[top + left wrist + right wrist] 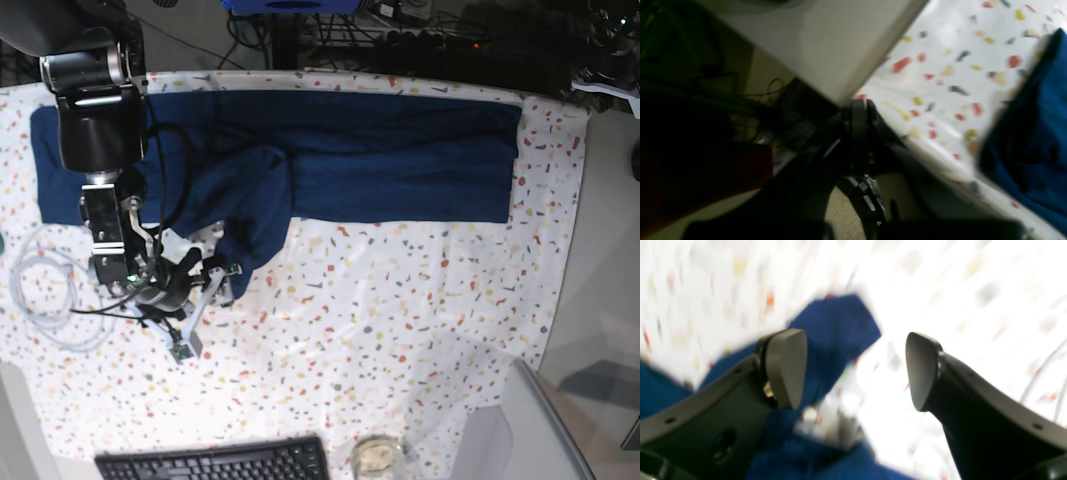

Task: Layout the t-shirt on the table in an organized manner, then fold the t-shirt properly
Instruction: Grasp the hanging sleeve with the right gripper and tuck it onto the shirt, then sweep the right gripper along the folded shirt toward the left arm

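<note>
Left gripper (860,110) is sitting shut and empty off the table (940,83) edge, t-shirt (1033,133) lying at right. Right gripper (855,370) is gaping wide, holding nothing, above a blue fold. Overhead, the shirt is running left-right along the far edge; its left part is lying bunched, so folding is looking only partway done.

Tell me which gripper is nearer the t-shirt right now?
Right. The right gripper hangs, jaws open, just beside the t-shirt sleeve. The left gripper sits off the table edge.
</note>
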Controlling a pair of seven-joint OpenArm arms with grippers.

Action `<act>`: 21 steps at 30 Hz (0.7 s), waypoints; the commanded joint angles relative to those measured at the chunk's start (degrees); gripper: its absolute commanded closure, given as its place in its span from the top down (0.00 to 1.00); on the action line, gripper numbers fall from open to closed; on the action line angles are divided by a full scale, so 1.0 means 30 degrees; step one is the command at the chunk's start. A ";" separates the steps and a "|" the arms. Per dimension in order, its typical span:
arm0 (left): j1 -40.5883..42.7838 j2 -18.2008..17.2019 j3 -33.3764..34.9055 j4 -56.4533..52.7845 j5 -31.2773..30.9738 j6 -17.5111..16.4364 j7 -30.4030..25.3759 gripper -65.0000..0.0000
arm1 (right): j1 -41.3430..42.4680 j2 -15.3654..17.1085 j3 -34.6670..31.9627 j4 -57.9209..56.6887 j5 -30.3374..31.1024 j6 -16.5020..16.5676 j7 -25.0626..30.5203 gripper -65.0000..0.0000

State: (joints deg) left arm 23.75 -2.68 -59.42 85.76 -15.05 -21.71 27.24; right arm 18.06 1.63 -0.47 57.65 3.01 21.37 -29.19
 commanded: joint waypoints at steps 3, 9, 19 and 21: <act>0.0245 -0.0236 -0.0106 0.0265 -0.0127 0.0044 -0.0364 0.00 | 0.0645 -0.0089 -0.0063 -0.1179 0.0185 -0.0279 0.0778 0.67; 0.0157 -0.0294 -0.0047 -0.0292 -0.0127 0.0044 -0.0334 0.00 | 0.1671 -0.0118 -0.0092 -0.4285 0.0185 -0.0279 0.0836 0.62; 0.0275 -0.0880 -0.0165 -0.0673 -0.0127 0.0103 -0.0452 0.00 | -0.1846 -0.1202 -0.1118 0.4066 0.0156 0.0922 0.0279 0.00; 0.0333 -0.1144 -0.0165 -0.0263 -0.0097 0.0132 -0.0452 0.00 | -0.2666 -0.1173 -0.2701 0.6528 0.0156 0.0922 -0.1127 0.00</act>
State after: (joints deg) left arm 24.45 -5.06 -59.53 83.59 -14.98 -21.43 27.27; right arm 8.99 -1.87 -8.86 76.38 2.83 23.77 -34.24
